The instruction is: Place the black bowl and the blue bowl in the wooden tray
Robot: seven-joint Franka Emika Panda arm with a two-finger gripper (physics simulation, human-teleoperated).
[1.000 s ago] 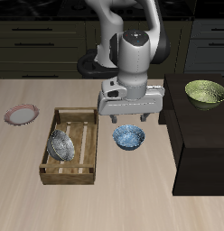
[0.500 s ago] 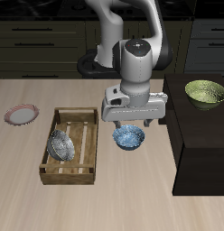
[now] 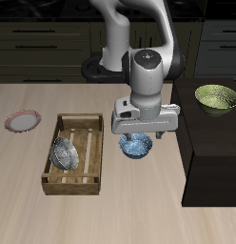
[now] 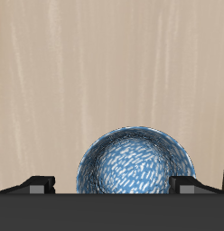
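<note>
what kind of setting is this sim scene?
Probably a kitchen: dark drawer cabinets run behind a light wooden table, and the things on it are tableware: a blue bowl, a black bowl in a wooden tray, and a pink-rimmed plate.

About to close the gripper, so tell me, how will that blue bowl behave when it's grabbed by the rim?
The blue bowl looks rigid and glazed, so its thin rim may slip between the fingers. Its rounded underside suggests it could tip if pinched off-centre. It seems small and probably light, standing alone on the table beside the wooden tray.
</note>
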